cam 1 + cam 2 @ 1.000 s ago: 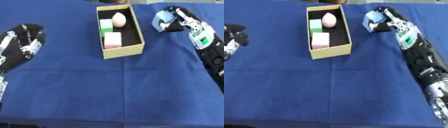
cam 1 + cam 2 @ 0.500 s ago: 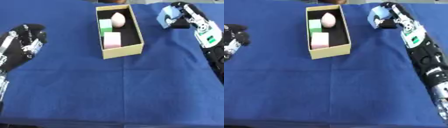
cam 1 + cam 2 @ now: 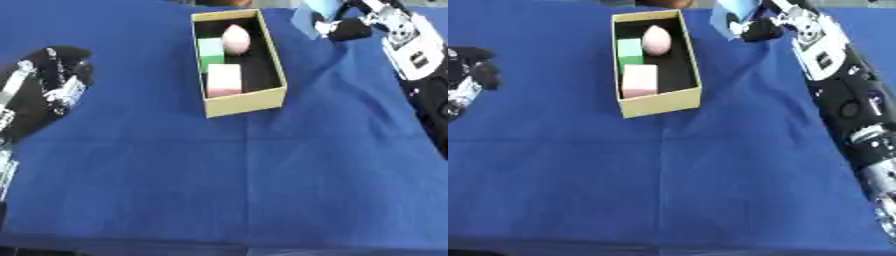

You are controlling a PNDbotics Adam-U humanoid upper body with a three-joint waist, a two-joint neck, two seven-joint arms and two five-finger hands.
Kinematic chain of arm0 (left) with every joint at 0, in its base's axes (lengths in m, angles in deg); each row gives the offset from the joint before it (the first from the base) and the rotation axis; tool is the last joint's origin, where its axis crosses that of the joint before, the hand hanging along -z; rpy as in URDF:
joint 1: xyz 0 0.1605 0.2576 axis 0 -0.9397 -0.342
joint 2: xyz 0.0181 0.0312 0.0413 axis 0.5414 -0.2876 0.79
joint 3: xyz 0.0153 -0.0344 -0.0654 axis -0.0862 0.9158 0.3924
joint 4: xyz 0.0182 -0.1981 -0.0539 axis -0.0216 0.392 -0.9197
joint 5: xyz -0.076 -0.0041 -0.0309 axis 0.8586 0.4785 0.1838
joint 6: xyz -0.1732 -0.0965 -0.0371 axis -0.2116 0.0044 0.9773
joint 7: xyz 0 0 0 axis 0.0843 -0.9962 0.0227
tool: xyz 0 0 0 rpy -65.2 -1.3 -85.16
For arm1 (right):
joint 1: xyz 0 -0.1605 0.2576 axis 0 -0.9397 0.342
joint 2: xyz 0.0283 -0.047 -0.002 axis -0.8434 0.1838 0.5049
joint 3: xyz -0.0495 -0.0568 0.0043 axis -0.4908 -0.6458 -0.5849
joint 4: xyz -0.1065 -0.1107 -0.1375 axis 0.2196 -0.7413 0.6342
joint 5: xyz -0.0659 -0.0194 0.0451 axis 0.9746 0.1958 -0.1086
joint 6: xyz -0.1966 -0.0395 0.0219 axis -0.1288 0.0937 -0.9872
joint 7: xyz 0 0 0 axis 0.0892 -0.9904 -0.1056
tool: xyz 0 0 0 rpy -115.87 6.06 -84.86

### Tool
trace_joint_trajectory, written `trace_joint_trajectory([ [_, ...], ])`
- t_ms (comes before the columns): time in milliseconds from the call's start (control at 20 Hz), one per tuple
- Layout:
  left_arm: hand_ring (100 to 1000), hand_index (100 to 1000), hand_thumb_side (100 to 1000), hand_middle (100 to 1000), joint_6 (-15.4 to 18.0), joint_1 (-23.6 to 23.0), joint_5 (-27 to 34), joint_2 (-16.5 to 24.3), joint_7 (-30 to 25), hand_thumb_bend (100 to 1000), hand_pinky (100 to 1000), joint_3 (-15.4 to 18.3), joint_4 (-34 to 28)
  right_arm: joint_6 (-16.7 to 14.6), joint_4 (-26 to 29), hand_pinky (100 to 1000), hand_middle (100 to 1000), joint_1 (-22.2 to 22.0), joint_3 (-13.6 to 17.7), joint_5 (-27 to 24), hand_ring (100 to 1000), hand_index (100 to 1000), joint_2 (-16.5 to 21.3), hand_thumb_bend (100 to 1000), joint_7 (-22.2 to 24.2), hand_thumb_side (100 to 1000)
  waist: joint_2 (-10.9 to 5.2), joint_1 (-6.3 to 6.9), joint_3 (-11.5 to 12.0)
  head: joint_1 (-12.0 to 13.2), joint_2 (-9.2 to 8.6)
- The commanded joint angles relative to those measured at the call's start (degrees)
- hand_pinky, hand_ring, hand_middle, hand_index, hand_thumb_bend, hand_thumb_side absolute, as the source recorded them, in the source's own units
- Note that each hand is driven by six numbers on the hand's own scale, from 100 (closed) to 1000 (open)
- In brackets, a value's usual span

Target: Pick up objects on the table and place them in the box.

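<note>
Blue cloth covers the whole table [image 3: 262, 190], wrinkled a bit near the right edge. I've got the right arm [image 3: 842, 95] coming in along that right edge, black with silver and white panels, reaching to the far right corner area. Left arm is at the left edge, and my left hand [image 3: 52, 85] hangs there idle above the table, well apart from everything, fingers relaxed and pointing to the far side, holding nothing.

Cardboard box [image 3: 273, 65], tan walls, black inside, sits at the far edge near the middle, long axis running away from me, slightly askew. Inside, from near end to far: a pink block [image 3: 224, 80], a green block [image 3: 210, 50], a pink egg-shaped thing [image 3: 236, 39]. The two blocks sit against the left wall, touching each other; egg is just beside the green block.

My right hand [image 3: 765, 26] is just beside the box's far right corner, fingers curled round a light blue object [image 3: 732, 14]. Shape reads as a flat-sided block; can't say more. It's outside the box, to its right, and it's clear of the cloth.
</note>
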Motion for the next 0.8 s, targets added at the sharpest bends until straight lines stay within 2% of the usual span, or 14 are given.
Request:
trace_joint_trajectory([
  [50,609,774,533,589,0.18,0.50,0.18,0.42,-0.31,236,655,0.21,-0.54,-0.95,3.02,575,488,1.95,-2.12,0.63,628,903,-1.10,100,3.93,150,-2.23,-0.39,0.21,-0.56,0.02],
  [350,609,773,533,589,0.22,0.55,0.16,0.21,-0.58,235,656,0.02,-0.49,-1.92,2.32,608,523,2.35,-4.35,4.20,649,917,-4.79,100,8.60,172,-2.26,-0.27,0.70,-1.29,-0.24],
  [400,609,773,534,589,0.22,0.56,0.16,0.18,-0.61,235,656,-0.01,-0.47,-2.08,2.07,631,585,2.36,-4.56,5.51,679,934,-5.26,100,9.00,218,-2.27,-0.28,0.77,-1.40,-0.26],
  [450,609,773,534,589,0.22,0.59,0.17,0.13,-0.65,235,656,-0.05,-0.46,-2.24,1.81,636,595,2.35,-4.64,6.97,684,937,-5.71,100,9.17,229,-2.28,-0.30,0.83,-1.51,-0.28],
  [500,609,773,535,589,0.23,0.62,0.18,0.09,-0.70,235,656,-0.09,-0.46,-2.44,1.64,702,735,2.35,-4.62,8.54,763,959,-6.06,100,9.00,314,-2.28,-0.32,0.91,-1.59,-0.32],
  [550,609,773,535,589,0.23,0.63,0.17,0.07,-0.74,235,656,-0.12,-0.45,-2.70,1.62,714,756,2.34,-4.58,10.34,777,966,-6.32,100,8.47,345,-2.28,-0.34,0.98,-1.63,-0.35],
  [600,609,773,535,589,0.23,0.63,0.16,0.07,-0.76,234,656,-0.13,-0.44,-2.97,1.59,749,830,2.32,-4.52,12.09,824,980,-6.49,100,7.77,423,-2.28,-0.35,1.02,-1.64,-0.38],
  [800,609,773,536,589,0.22,0.55,0.16,0.09,-0.67,233,656,-0.04,-0.42,-3.33,1.21,821,958,2.14,-3.83,17.87,925,995,-6.88,100,3.70,524,-2.27,-0.41,1.06,-1.71,-0.44],
])
